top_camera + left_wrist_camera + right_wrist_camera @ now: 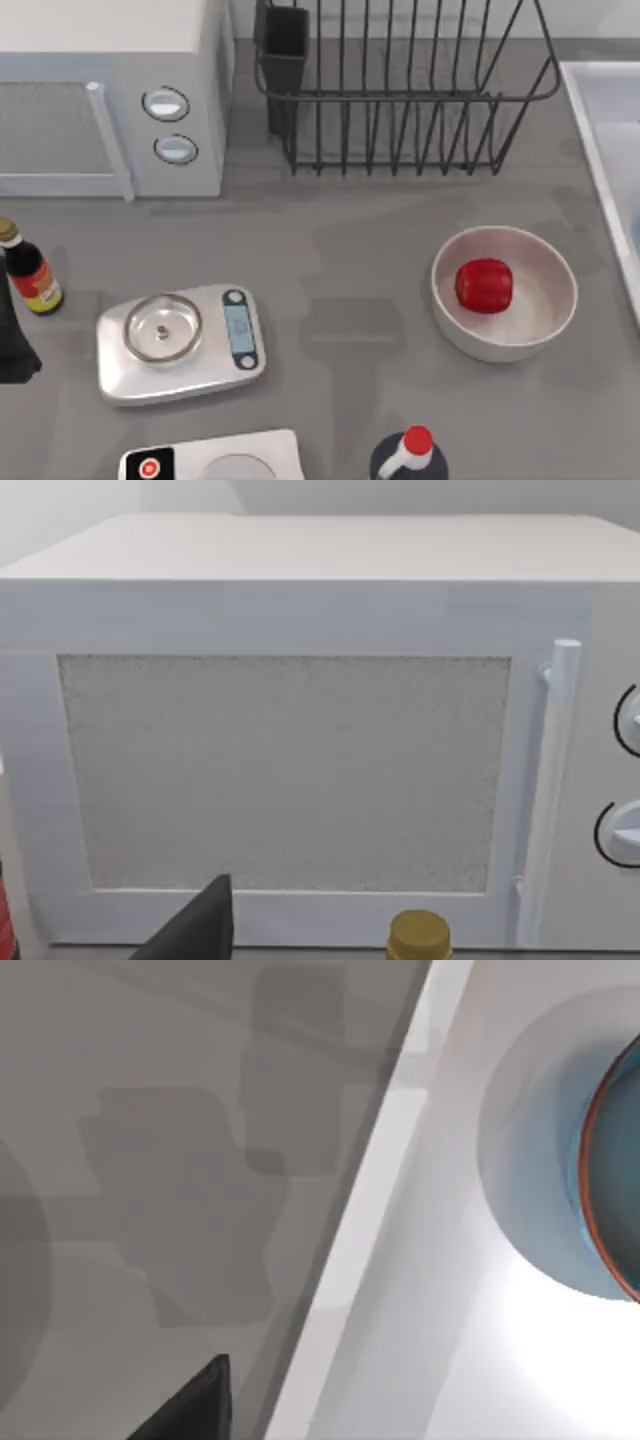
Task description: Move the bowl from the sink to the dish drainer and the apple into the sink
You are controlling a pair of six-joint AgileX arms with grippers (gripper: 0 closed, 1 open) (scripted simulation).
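Note:
The red apple [484, 285] lies inside a plain white bowl [548, 318] on the grey counter, right of centre. The dark wire dish drainer [400, 110] stands at the back, its black utensil cup [284, 60] at its left corner. The sink [598, 130] runs along the right edge. In the right wrist view the teal bowl [560, 1185] with its orange rim line sits in the sink [385, 1200], and a dark part of my right gripper [190, 1410] hangs over the counter beside the rim. My left gripper [12, 335] is at the left edge by a sauce bottle.
A white microwave [110, 100] fills the back left and faces the left wrist camera [300, 770]. A sauce bottle [30, 272], a steel kitchen scale [180, 342], a white hot plate and a red-capped bottle [410, 452] stand along the front.

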